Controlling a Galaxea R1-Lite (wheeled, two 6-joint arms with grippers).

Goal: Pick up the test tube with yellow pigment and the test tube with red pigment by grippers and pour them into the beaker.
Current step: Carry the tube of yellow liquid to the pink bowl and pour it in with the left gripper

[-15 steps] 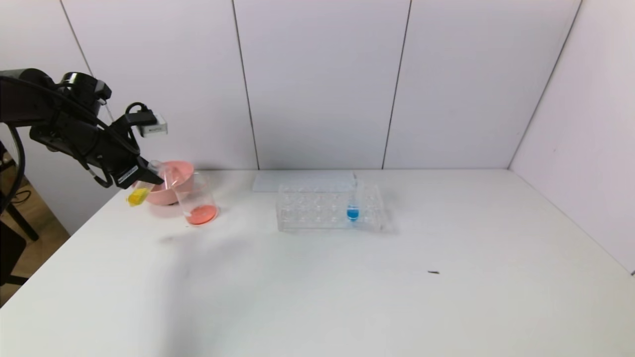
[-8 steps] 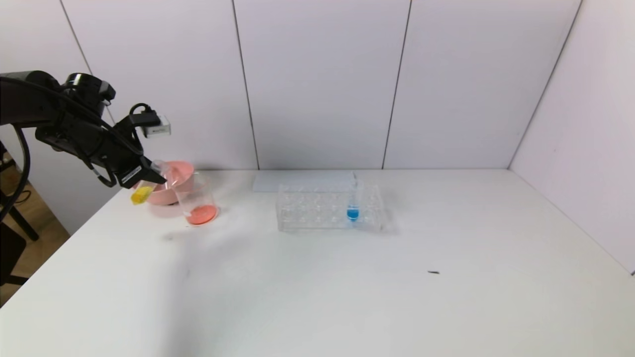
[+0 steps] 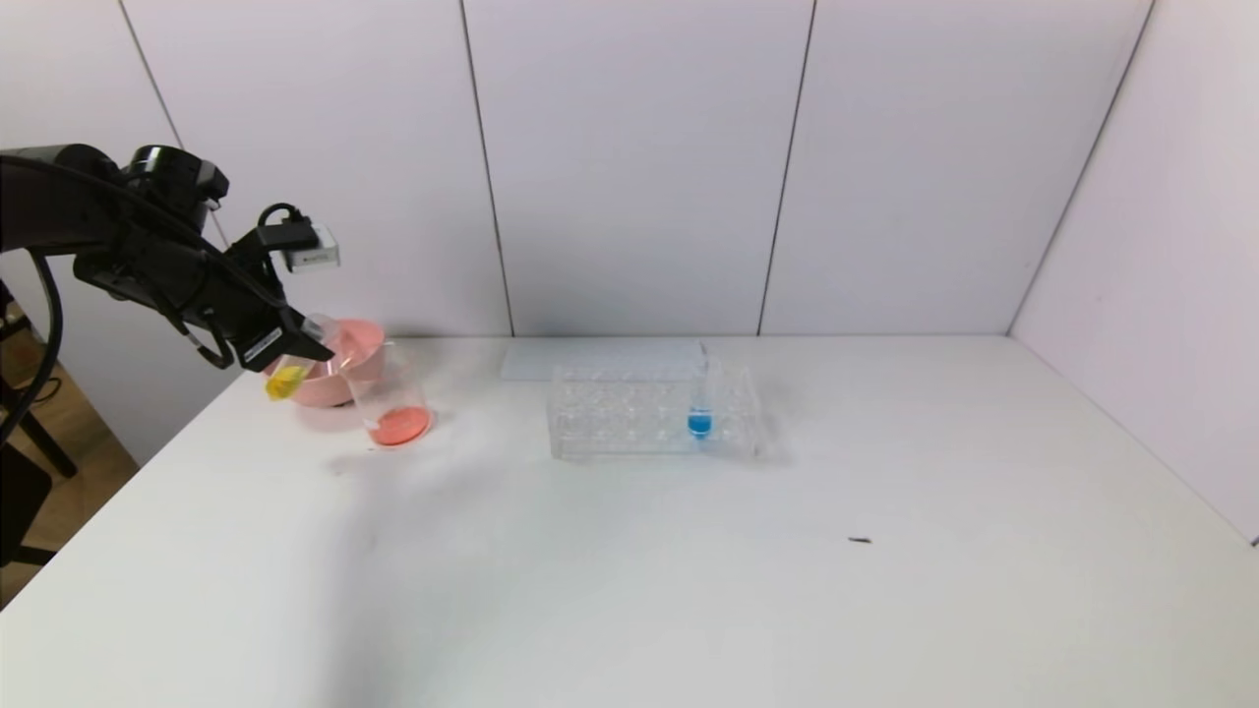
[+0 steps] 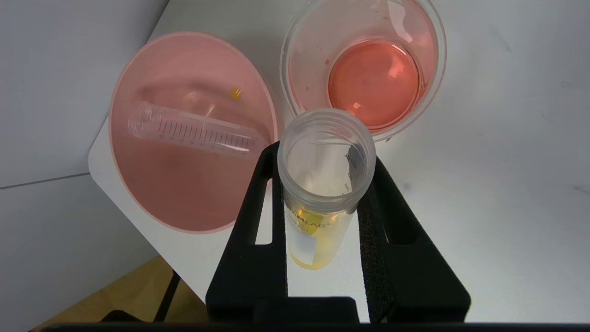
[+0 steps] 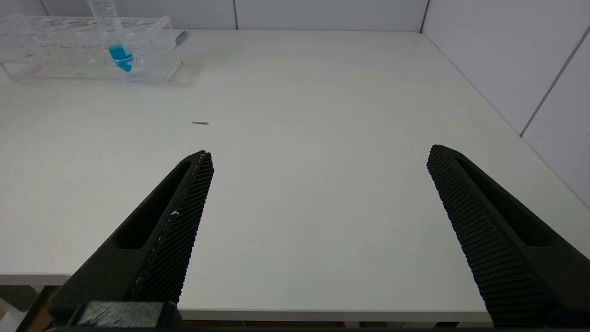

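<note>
My left gripper [image 3: 313, 346] is raised at the table's far left and shut on the test tube with yellow pigment [image 3: 287, 379]. The tube is tilted, its yellow end low and its open mouth towards the beaker [image 3: 389, 379]. In the left wrist view the fingers [image 4: 269, 203] clamp the tube [image 4: 322, 226] just below its rim, with the beaker [image 4: 302, 64] beyond the mouth, holding red-orange liquid. An empty clear graduated tube [image 4: 193, 131] lies in the pink bowl [image 4: 184, 198]. No tube holding red pigment is in view. My right gripper [image 5: 320, 152] hangs open over the table's near edge.
The pink bowl [image 3: 366, 340] stands just behind and left of the beaker. A clear tube rack [image 3: 629, 418] at the middle back holds a blue-liquid tube [image 3: 699, 421]. A small dark speck [image 3: 860, 540] lies on the white table.
My left gripper has shifted slightly right towards the beaker. Everything else is as before.
</note>
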